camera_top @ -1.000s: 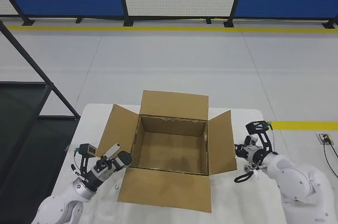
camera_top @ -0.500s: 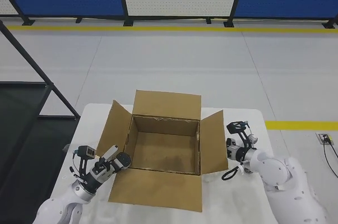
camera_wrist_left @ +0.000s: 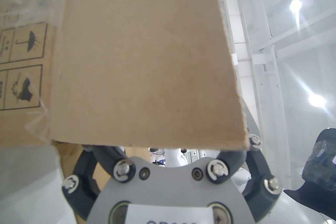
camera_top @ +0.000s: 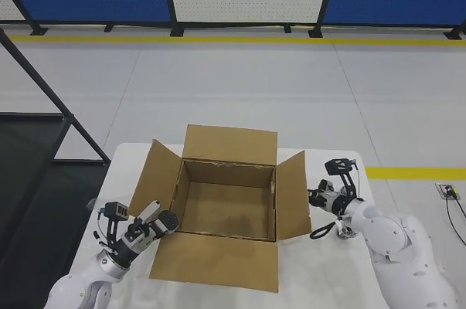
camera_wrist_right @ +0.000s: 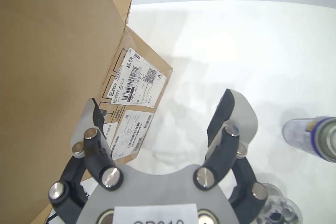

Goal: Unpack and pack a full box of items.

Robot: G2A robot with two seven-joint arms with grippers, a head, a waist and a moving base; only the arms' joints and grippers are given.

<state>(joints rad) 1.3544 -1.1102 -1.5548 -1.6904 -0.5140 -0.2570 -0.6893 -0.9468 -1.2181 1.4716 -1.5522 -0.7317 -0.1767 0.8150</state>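
The cardboard box (camera_top: pixel 229 208) is empty (unpacking looks done). The left gripper (camera_top: pixel 157 219) and right gripper (camera_wrist_right: pixel 160 104) both gape wide. Repacking probably starts with grasping the spray can.

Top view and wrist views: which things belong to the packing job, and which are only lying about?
Job: cardboard box, open and empty; whitish spray can with a blue band, probably an item; left end effector; right end effector.
Lying about: black rack; blue barriers; yellow floor line.

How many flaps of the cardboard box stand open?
4: the far flap, the near flap, the left flap, the right flap. None looks hidden.
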